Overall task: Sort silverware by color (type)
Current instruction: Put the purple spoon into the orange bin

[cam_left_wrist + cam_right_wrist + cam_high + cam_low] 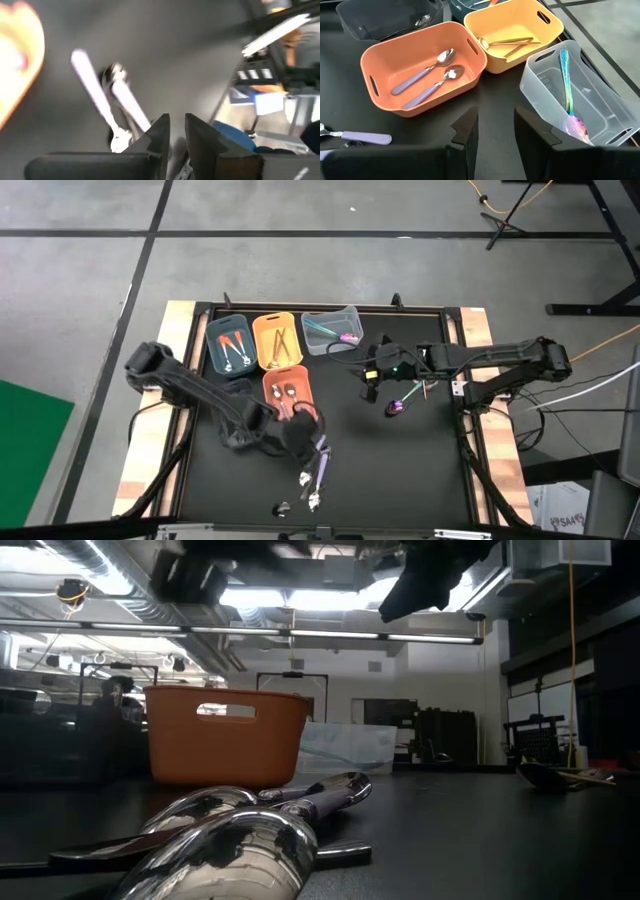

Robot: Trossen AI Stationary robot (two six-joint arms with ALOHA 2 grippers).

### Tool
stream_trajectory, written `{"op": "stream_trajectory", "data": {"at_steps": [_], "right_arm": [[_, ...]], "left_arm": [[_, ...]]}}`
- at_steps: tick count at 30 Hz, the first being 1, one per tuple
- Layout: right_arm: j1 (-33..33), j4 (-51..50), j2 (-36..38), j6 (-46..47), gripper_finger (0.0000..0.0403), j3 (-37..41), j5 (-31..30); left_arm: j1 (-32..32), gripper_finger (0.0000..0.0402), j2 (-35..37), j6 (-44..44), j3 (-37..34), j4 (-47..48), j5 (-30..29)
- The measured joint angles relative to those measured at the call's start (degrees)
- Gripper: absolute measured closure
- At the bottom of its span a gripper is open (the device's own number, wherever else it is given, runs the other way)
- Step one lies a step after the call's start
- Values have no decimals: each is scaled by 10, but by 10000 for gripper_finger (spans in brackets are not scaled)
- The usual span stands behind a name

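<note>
From above, your left gripper (298,435) sits well above the black table (400,470), just below the orange bin (286,387), with a cluster of purple-handled pieces (317,475) lying just beyond it toward the table's near edge; their handles run roughly up and down the picture, slightly slanted. Your right gripper (370,375) hovers beside the clear bin (330,330), and a purple iridescent spoon (396,407) with some thin utensils lies just to its right, under that arm. The low view shows silver bowls (240,830) close to the lens and the orange bin behind them; the right gripper's dark fingers hang into the top, just right of centre, and the left gripper is a dark shape at the top edge. In the left wrist view, the fingers (159,137) stand narrowly parted with nothing between them, and two lilac handles (95,92) lie ahead of the tips, angled across the line of approach. The right wrist view shows those fingers (467,130) apart and empty, looking at two purple-handled spoons (427,77) in the orange bin, gold pieces (507,44) in the yellow bin (520,30), and an iridescent one (567,90) in the clear bin. You'd likely take the near-edge cluster with the left arm, which is closer, turning the wrist so the jaws close across a handle.
</note>
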State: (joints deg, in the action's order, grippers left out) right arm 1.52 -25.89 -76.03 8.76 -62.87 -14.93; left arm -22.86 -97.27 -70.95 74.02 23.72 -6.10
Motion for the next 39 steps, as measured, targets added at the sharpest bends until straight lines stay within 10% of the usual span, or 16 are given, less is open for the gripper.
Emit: {"op": "stream_trajectory", "data": {"at_steps": [18, 39], "right_arm": [[-1, 12, 0, -1, 292, 0, 6], [-1, 21, 0, -4, 292, 0, 6]], "left_arm": [[-16, 360, -146, -175, 0, -43, 186], [-12, 291, -147, -174, 0, -5, 2]]}}
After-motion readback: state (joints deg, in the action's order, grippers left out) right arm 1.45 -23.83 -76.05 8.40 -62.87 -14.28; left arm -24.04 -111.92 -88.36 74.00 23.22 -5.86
